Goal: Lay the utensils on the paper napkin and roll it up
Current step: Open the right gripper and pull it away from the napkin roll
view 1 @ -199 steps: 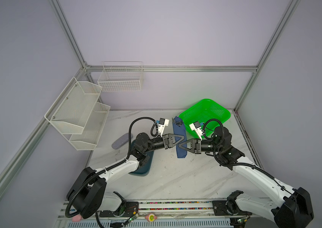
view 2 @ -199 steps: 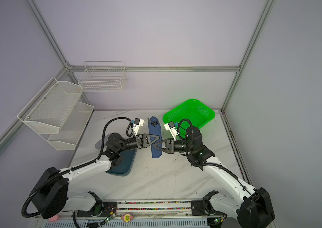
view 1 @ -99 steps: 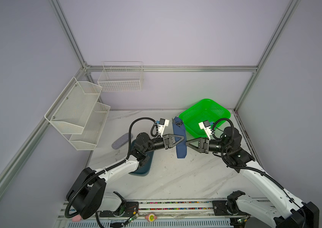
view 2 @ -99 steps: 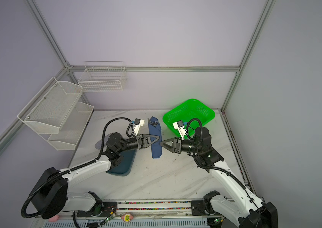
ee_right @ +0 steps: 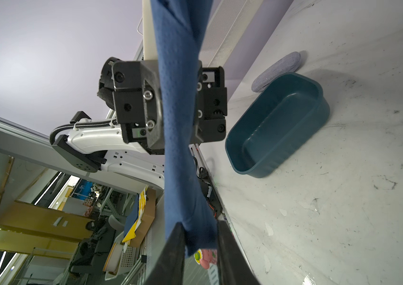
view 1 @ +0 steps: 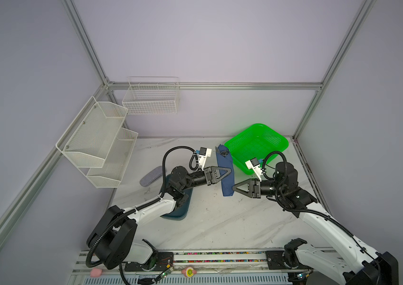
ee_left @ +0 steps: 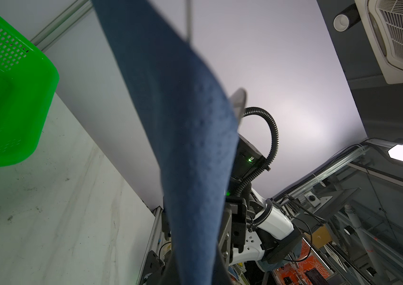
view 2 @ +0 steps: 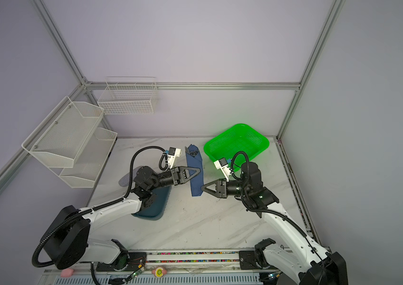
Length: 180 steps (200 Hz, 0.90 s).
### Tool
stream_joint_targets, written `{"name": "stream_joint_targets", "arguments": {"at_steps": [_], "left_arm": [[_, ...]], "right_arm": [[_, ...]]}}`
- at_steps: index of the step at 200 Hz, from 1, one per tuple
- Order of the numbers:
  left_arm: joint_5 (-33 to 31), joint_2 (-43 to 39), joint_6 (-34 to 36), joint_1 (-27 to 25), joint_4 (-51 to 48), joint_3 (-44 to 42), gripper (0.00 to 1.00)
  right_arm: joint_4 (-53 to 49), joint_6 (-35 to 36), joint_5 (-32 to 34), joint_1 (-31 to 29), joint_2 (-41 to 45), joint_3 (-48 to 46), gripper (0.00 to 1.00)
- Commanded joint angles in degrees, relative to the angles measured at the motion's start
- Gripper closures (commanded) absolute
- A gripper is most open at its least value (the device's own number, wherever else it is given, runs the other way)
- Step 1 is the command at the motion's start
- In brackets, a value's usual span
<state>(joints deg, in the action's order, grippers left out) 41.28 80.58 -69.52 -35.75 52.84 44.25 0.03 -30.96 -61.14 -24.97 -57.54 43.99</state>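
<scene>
Robot cell with a white marbled tabletop (view 1: 220, 227), viewed from above in both top views, two arms reaching toward the centre.

At the centre, the paper napkin (view 1: 224, 162): dark navy, wrapped into a long narrow roll, held at a slant, far end higher, in the air above the tabletop, running from front to back. At its far, open end, close to the basket, silver tips of the utensils (view 1: 223, 154) peeking out of the folds. Too small to tell knife, spoon and fork apart.

Left hand (view 1: 230, 170) coming in from the left, clamped tight on the middle of the roll, one black triangular finger lying across the top of the blue paper. Roll's weight borne here.

Right hand (view 1: 233, 189) coming in from the right, at the near end of the roll. In the right wrist view, black fingers (ee_right: 178, 246) on either side of that end, close against the paper. Cannot tell whether pinching it or only bracketing it.

Just right of the roll's far end, a bright green basket (view 1: 262, 145) on the tabletop by the back right corner. Under the left arm, a dark teal tray (view 1: 178, 212), partly hidden from above. Just beyond the tray, toward the back left, a flat grey case (view 1: 151, 176), oblong with rounded ends. On the left wall, white mesh shelves (view 1: 96, 140). On the back wall, a white wire basket (view 1: 151, 98).
</scene>
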Motion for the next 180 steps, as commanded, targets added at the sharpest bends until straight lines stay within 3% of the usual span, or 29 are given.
{"name": "stream_joint_targets", "arguments": {"at_steps": [1,81,113,135,148,160,180], "left_arm": [[0.3,-0.78,-0.88,-0.02,5.7,3.76,1.0],[-0.14,-2.36,1.12,0.17,3.64,2.04,1.0],[-0.49,-4.9,4.72,0.24,-1.95,1.68,1.0],[-1.01,-6.45,6.4,0.41,-4.78,1.22,1.0],[-1.11,-6.92,6.28,0.5,-4.72,0.85,1.0],[-0.86,-7.12,6.15,0.61,-4.51,0.74,1.0],[-0.58,-7.7,6.11,0.59,-4.66,0.56,1.0]], "right_arm": [[-3.44,3.42,0.06,-0.02,-0.22,-0.52,0.76],[-8.74,4.39,9.09,0.4,1.41,1.28,0.67],[-13.58,6.42,20.6,1.34,1.65,4.63,0.66],[-16.47,5.97,32.41,2.4,0.0,6.51,0.66],[-16.64,5.22,36.91,4.57,-2.07,6.6,0.65],[-16.47,3.76,39.75,7.92,-4.72,6.62,0.57],[-16.48,1.93,39.62,15.4,-10.17,7.67,0.52]]}}
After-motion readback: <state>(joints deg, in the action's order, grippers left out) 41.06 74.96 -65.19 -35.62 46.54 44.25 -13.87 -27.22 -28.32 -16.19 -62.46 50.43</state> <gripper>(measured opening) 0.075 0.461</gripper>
